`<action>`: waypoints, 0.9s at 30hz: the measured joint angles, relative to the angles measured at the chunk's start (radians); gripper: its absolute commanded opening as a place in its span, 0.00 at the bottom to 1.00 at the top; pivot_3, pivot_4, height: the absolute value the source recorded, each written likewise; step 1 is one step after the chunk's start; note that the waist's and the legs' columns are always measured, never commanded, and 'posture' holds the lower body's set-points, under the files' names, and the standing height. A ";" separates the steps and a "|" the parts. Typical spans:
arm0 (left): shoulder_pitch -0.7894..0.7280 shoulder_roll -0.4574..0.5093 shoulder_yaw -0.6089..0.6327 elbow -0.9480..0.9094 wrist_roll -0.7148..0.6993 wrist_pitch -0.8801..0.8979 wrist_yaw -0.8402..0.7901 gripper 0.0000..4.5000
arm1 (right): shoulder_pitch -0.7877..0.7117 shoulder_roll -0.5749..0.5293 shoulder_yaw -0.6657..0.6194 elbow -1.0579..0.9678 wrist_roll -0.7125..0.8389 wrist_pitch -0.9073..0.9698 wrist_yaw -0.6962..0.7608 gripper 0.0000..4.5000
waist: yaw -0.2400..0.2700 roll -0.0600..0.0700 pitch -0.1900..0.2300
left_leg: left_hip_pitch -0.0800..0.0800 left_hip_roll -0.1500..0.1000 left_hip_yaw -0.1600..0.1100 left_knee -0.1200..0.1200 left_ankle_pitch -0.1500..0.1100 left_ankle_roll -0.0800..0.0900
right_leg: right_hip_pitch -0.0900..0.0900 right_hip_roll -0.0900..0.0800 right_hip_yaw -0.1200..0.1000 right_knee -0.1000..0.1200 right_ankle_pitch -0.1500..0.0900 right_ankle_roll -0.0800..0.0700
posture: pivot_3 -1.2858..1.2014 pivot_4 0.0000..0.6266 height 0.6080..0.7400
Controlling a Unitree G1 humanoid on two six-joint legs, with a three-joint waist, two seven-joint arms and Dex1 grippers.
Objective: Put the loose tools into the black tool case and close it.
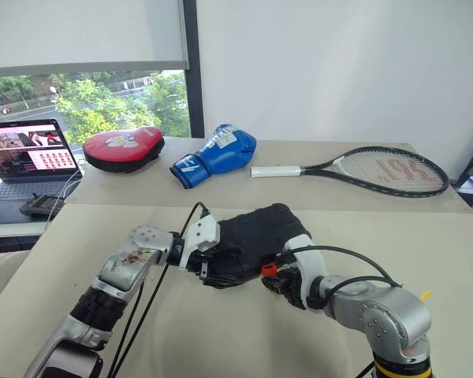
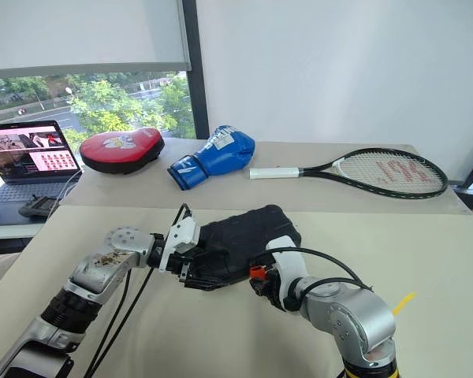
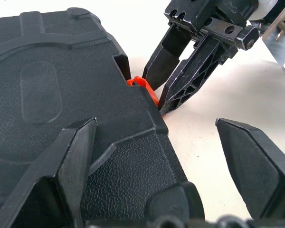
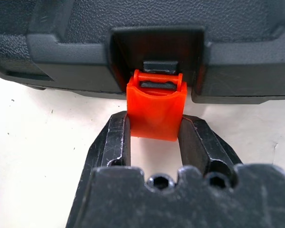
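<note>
Black, stiff textured plastic, the case lies shut at frame centre and looks rigid, not fragile; the right gripper pinches its small orange latch, likely the spot to work, while the left gripper straddles a corner, fingers wide.

Soft daylight is coming in through the window at the far left, leaving the white wall and the pale bench evenly bright with only faint shadows. The laptop screen is glowing without glare. In the wrist views the black tool case is showing its grain sharply, while the nearest fingers are blurring and looming large at the frame edges.
</note>
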State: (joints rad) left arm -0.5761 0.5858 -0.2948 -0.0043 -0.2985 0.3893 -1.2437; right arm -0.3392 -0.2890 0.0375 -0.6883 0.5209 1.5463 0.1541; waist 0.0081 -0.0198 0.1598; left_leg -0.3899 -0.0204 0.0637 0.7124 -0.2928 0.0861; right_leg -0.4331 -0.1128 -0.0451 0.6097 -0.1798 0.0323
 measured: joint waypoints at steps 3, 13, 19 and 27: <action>0.000 0.000 0.000 0.000 0.000 0.000 0.001 0.95 | -0.013 -0.039 0.033 0.000 -0.010 -0.015 0.009 0.26 | 0.000 0.000 0.000 | 0.000 0.000 0.000 0.000 0.000 0.000 | -0.001 0.000 0.000 0.000 0.000 0.000 | 0.52 0.24 1.00; -0.002 0.000 0.001 0.001 0.000 0.000 0.005 0.95 | -0.037 -0.062 0.056 0.000 -0.024 -0.015 0.040 0.26 | 0.000 0.000 0.000 | -0.002 0.000 0.000 0.000 0.000 0.000 | -0.003 0.000 0.000 0.000 0.000 0.000 | 0.52 0.24 1.00; -0.002 0.001 0.002 0.001 0.001 -0.005 0.010 0.95 | -0.041 -0.052 0.041 0.000 -0.025 -0.015 0.058 0.26 | -0.002 0.000 0.000 | -0.004 0.000 0.000 0.000 0.000 0.000 | -0.004 0.000 0.000 0.001 0.000 0.000 | 0.52 0.24 1.00; 0.002 0.004 0.002 -0.003 0.008 -0.012 0.015 0.95 | -0.041 -0.059 0.023 0.001 -0.026 -0.015 0.082 0.26 | -0.007 0.000 0.000 | -0.004 0.000 0.000 0.000 0.000 -0.001 | -0.004 0.000 0.000 0.001 0.000 0.000 | 0.52 0.24 1.00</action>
State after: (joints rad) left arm -0.5736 0.5903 -0.2928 -0.0068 -0.2909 0.3770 -1.2284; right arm -0.3803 -0.3485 0.0605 -0.6877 0.4951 1.5313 0.2357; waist 0.0014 -0.0195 0.1600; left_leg -0.3937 -0.0203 0.0638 0.7124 -0.2924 0.0856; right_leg -0.4372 -0.1123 -0.0451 0.6104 -0.1798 0.0323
